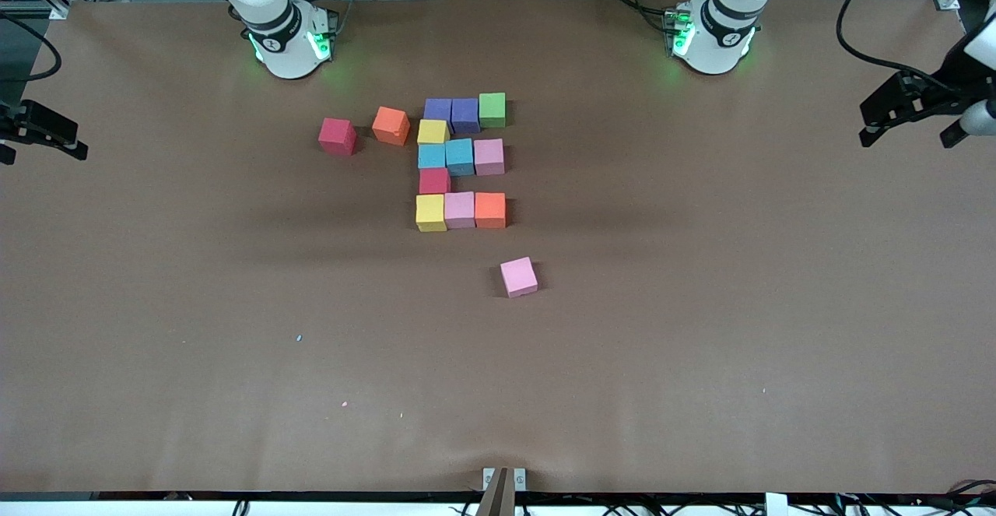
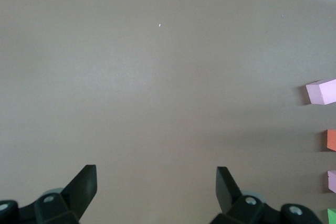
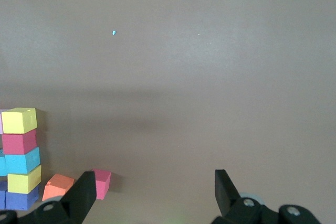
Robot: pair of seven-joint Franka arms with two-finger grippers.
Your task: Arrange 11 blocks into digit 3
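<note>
Well apart: blocks (image 1: 461, 164), both claws.

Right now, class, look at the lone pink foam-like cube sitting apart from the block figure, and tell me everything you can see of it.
The lone pink foam-like cube is a small matte block with plain faces and slightly soft edges. It rests flat on the brown table covering, turned a little askew to the figure's rows. It lies nearer the front camera than the figure's orange block, with a gap between them. Nothing touches it but the table; no gripper is near.
</note>
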